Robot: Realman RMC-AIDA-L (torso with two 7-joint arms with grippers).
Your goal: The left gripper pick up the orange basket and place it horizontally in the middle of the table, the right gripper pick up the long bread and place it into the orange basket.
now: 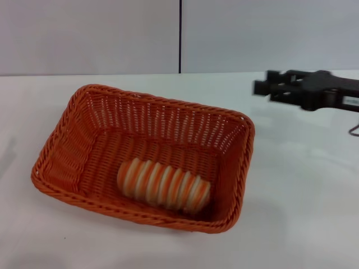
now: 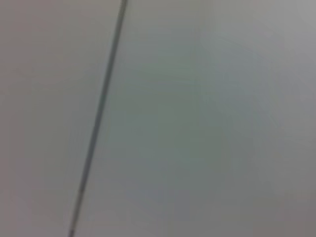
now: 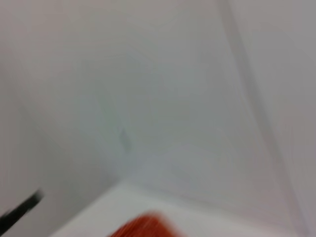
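Note:
The orange basket [image 1: 67,134] lies lengthwise across the middle of the white table [image 1: 303,213] in the head view. The long bread [image 1: 164,185], striped orange-brown and cream, rests on the basket floor near the front right corner. My right gripper [image 1: 262,82] hovers over the table at the far right, well clear of the basket, open with nothing between its fingers. An orange blur at the edge of the right wrist view is the basket [image 3: 143,226]. My left gripper is out of view; its wrist view shows only a pale wall.
A grey wall with a dark vertical seam [image 1: 180,36] stands behind the table. A thin cable [image 1: 353,131] loops at the right edge. A dark seam line [image 2: 98,118] crosses the left wrist view.

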